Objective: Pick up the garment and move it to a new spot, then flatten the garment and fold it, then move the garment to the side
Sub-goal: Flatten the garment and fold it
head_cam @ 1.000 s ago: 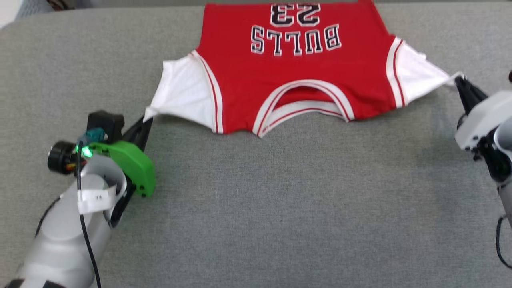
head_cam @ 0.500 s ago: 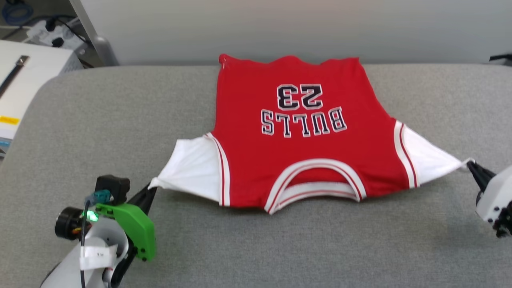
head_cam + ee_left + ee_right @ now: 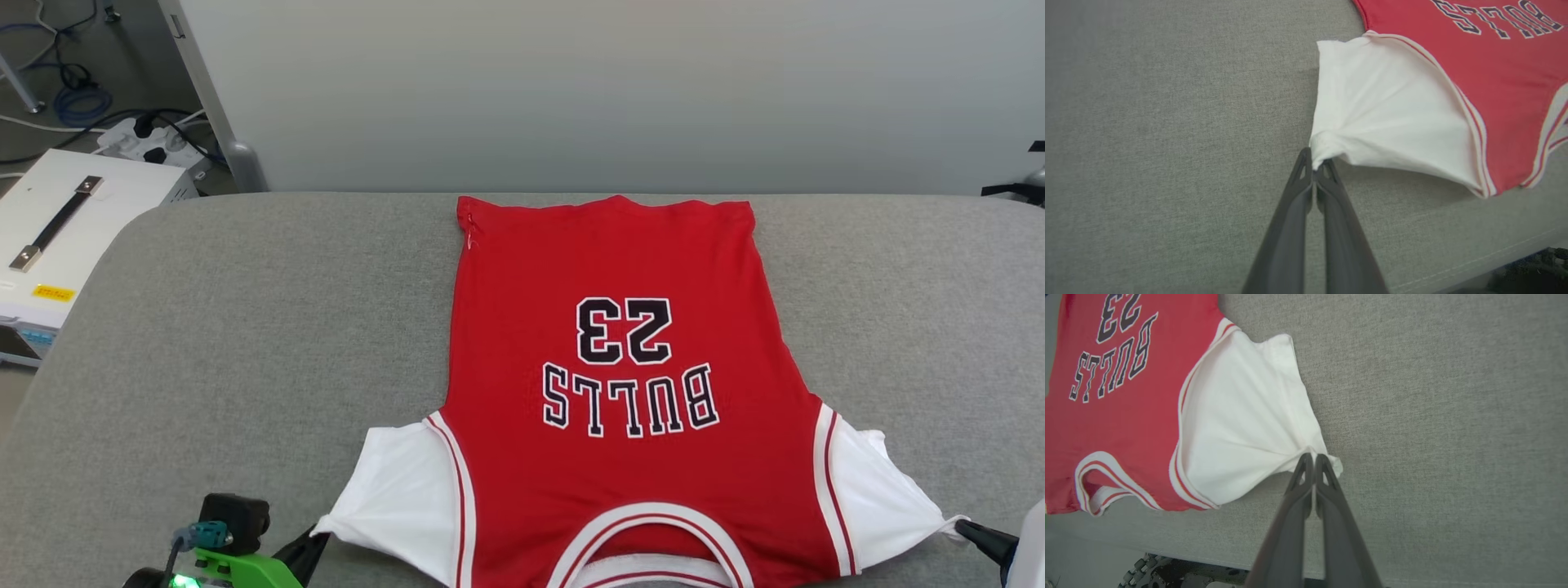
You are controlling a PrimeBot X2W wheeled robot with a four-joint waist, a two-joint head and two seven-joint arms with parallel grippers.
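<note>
The garment (image 3: 620, 457) is a red jersey with white sleeves and black-and-white "BULLS 23" lettering, lying face up on the grey table with its collar toward me. My left gripper (image 3: 314, 535) is shut on the tip of its left white sleeve (image 3: 1372, 118), pinched at the gripper (image 3: 1314, 161). Over at the lower right edge, my right gripper (image 3: 971, 531) is shut on the tip of the other white sleeve (image 3: 1245, 416), pinched at the gripper (image 3: 1312, 457). Both sleeves are pulled out sideways into points.
The grey padded table (image 3: 245, 343) reaches to a pale wall at the back. A white box with a dark handle (image 3: 57, 229) stands off the table's far left, with cables on the floor behind it. The table's near edge (image 3: 1486, 261) runs close behind the grippers.
The whole picture has shifted down as the camera tilted up, bringing the wall and the white box into view. Both grippers keep their pinch on the sleeve tips.
</note>
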